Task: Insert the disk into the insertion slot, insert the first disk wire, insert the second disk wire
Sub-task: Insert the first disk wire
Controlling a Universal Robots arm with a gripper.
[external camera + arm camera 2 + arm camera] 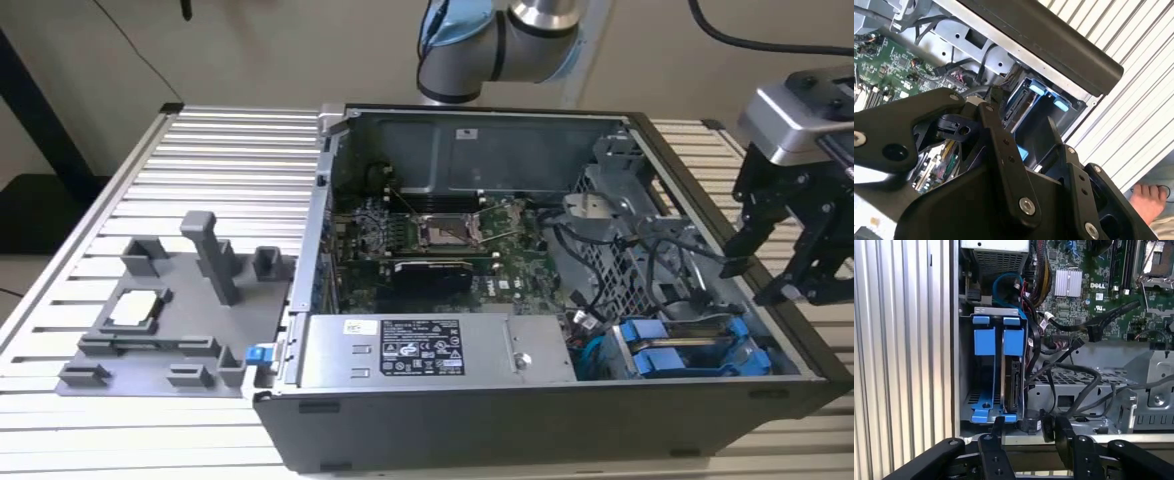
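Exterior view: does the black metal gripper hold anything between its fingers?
No, the black metal gripper hangs open and empty above the dark computer case.

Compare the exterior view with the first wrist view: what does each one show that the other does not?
Exterior view: a grey fixture on the table beside the case, and the arm's joint. First wrist view: the disk, its dark edge between blue rails inside the slot. Shared: the two blue carrier ends, the motherboard, loose wires and the open gripper.
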